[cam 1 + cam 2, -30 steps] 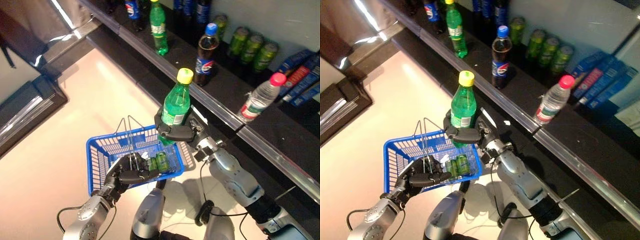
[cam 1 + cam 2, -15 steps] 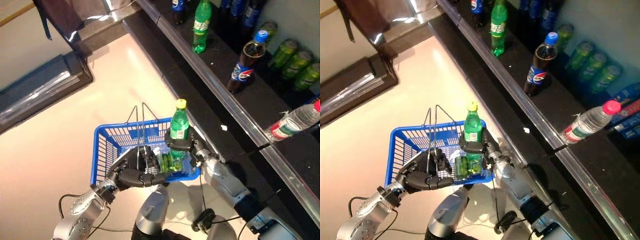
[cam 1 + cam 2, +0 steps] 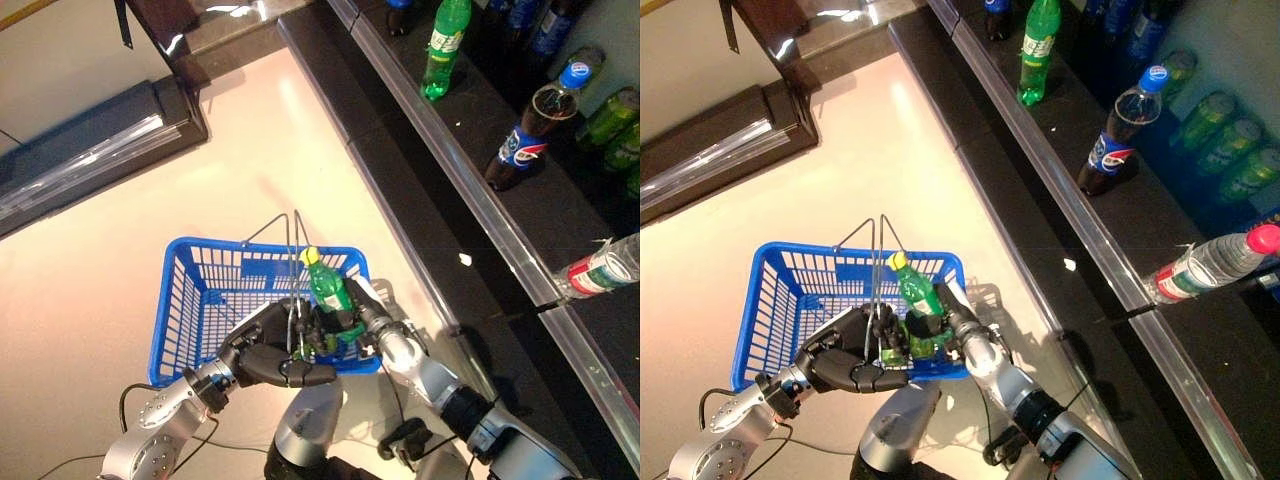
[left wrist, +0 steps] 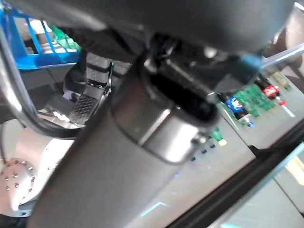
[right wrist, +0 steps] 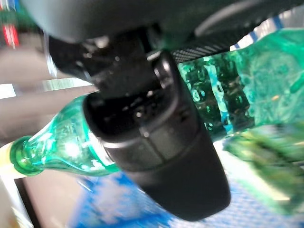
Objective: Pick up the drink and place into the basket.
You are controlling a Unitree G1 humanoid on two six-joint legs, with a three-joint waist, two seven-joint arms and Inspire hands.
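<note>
- Left eye view: the right hand (image 3: pixel 358 312) is wrapped round the green soda bottle (image 3: pixel 328 288), tilted inside the blue basket (image 3: pixel 200 300).
- Right eye view: the left hand (image 3: pixel 845 362) is curled on the basket's wire handle (image 3: pixel 876 262).
- Right wrist view: the bottle lies among other green drinks (image 5: pixel 223 102). Placing step; next, I judge, loosen the hold.

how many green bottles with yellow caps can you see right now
2. One green bottle is tilted inside the blue basket, gripped by the right hand. The other green bottle stands on the dark shelf. More may be hidden beyond the view's edge.
</note>
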